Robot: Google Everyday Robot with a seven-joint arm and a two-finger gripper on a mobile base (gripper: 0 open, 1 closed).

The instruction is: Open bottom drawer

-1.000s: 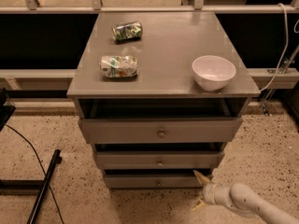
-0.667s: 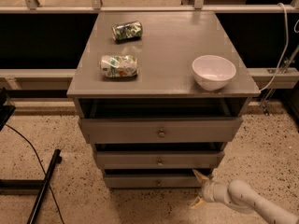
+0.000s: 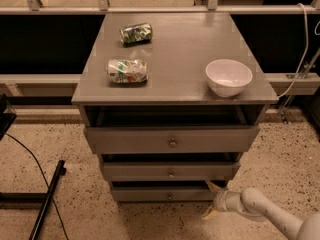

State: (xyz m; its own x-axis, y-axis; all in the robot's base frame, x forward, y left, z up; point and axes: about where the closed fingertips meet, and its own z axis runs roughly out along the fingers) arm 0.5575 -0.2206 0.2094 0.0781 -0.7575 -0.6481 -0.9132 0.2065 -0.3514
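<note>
Matt grey wooden bottom drawer (image 3: pixel 140 194), metal knob (image 3: pixel 169 196); smooth pale plastic claw (image 3: pixel 209 200) at its right corner

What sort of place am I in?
Probably a robot test lab, not a home: a lone grey three-drawer cabinet on speckled floor, metal railing behind, a white cable. The gripper sits low right, beside the bottom drawer.

- bottom drawer (image 3: pixel 145 194): lowest, narrowest grey front, small central knob (image 3: pixel 169 196).
- gripper (image 3: pixel 211 200): beside the drawer's right end, fingers (image 3: pixel 214 186) spread, upper one near its corner.
</note>
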